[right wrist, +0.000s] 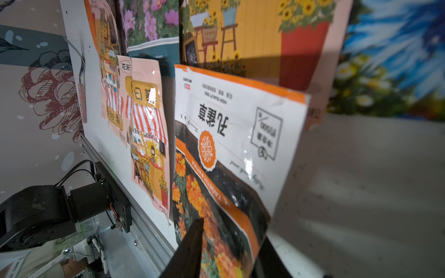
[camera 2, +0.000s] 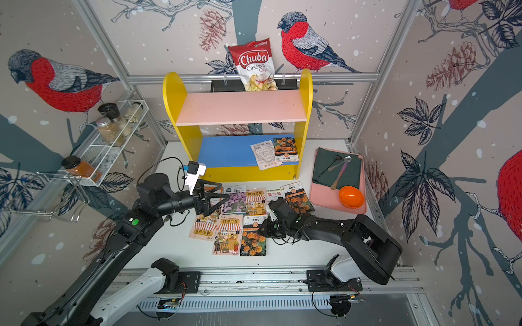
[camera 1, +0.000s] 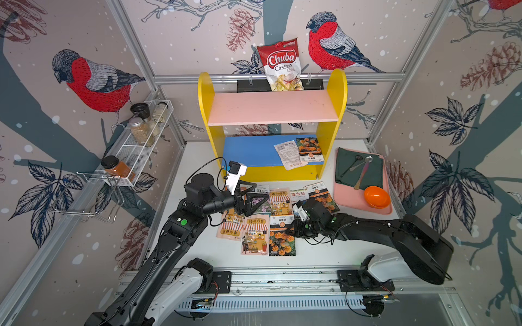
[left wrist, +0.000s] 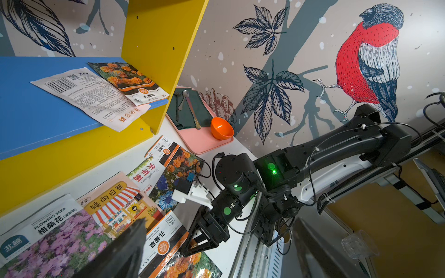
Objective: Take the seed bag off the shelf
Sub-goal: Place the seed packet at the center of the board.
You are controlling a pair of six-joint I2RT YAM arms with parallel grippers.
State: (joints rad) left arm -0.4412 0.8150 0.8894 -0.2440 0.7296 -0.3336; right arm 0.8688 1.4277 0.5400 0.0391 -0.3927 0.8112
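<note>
Bird-and-pinecone wallpaper closes in a matte white table (camera 1: 197, 254) on three sides. On the left wall hangs a white wire rack (camera 1: 135, 158) with four glass jars (camera 1: 141, 132).

Right of it, the left gripper (camera 1: 255, 197) hovers over the table's middle, its black triangular jaws spread wide and holding nothing. Beneath it and further right lie the loose bags (camera 1: 254, 235), flat glossy packets. Eight can be counted, though the arm hides part of the patch.

At the back edge stands the shelf (camera 1: 207, 113), with round-topped yellow sides, a pink board (camera 1: 271, 108) above and a blue board (camera 1: 248, 149) below. Two seed bags lie at the blue board's right end. The white bag (camera 1: 288, 155) has one corner overhanging the front edge. The marigold bag (camera 1: 309, 148) overlaps it, near the right panel. A crinkled chips bag (camera 1: 282, 65) hangs on the wall above.

The right gripper (right wrist: 232, 231) is low near the front, its jaws apart on either side of the lifted bag (right wrist: 240, 125), whose near corner curls up.

At the right edge a pink tray (camera 1: 347, 203) carries a green cloth (camera 1: 344, 169), two spoons (camera 1: 363, 172) and one orange bowl (camera 1: 377, 196). Bare table shows along the left and front edges.
</note>
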